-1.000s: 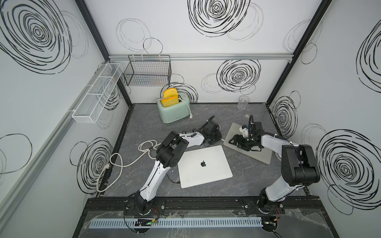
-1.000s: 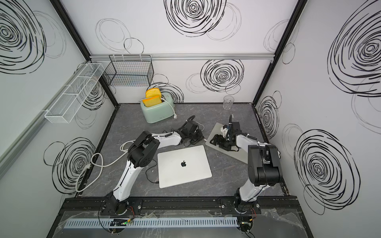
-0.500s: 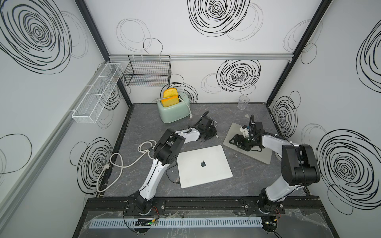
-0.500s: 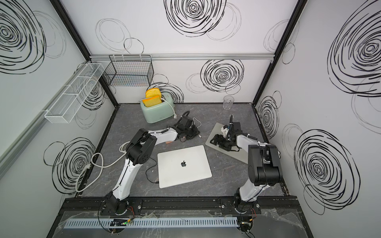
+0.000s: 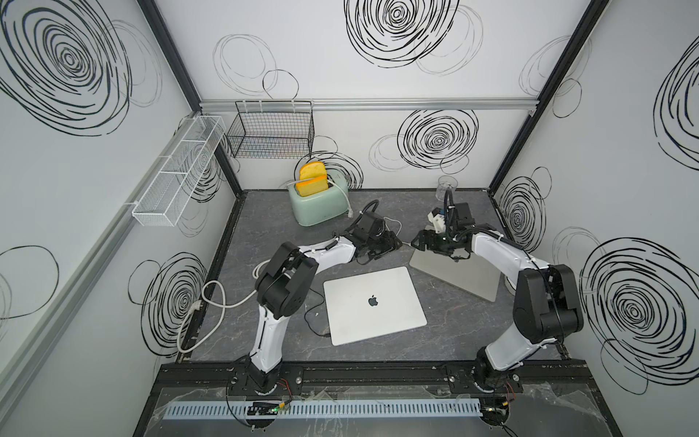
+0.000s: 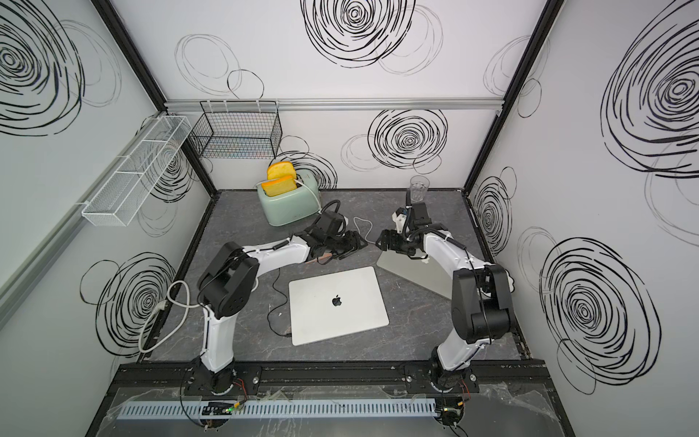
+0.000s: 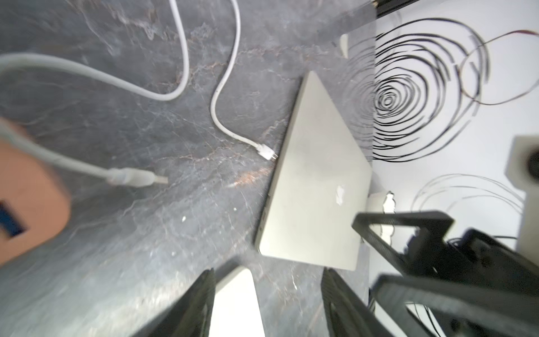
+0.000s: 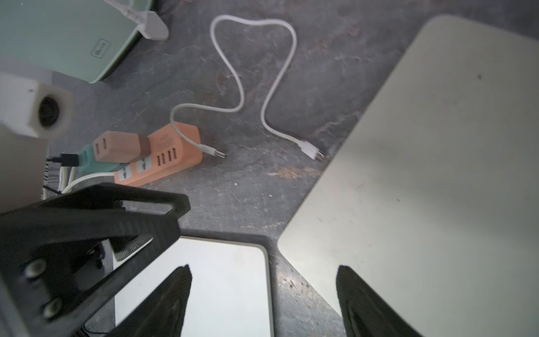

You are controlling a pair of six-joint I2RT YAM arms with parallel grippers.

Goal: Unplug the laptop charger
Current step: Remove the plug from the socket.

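A thin white charger cable (image 8: 264, 73) loops over the dark table. One plug (image 8: 214, 152) lies loose on the table beside the orange power strip (image 8: 172, 157). Its other plug (image 8: 313, 152) rests at the edge of the grey laptop (image 8: 423, 175); whether it is seated I cannot tell. My left gripper (image 7: 268, 303) is open with nothing between its fingers, hovering by the strip in a top view (image 5: 389, 244). The right gripper (image 8: 262, 303) is open and empty at the grey laptop's near corner (image 5: 418, 242). A black cable (image 5: 314, 321) runs into the silver laptop (image 5: 372, 302).
A mint toaster (image 5: 317, 204) with bread stands at the back, a glass (image 5: 446, 187) at the back right. A brown adapter (image 8: 122, 147) and a teal one (image 8: 90, 160) sit in the strip. A thick white cord (image 5: 212, 302) coils at the left wall.
My left gripper has gone from shut to open, and that arm's elbow has swung a little to the left. The right arm has risen and shifted a little.
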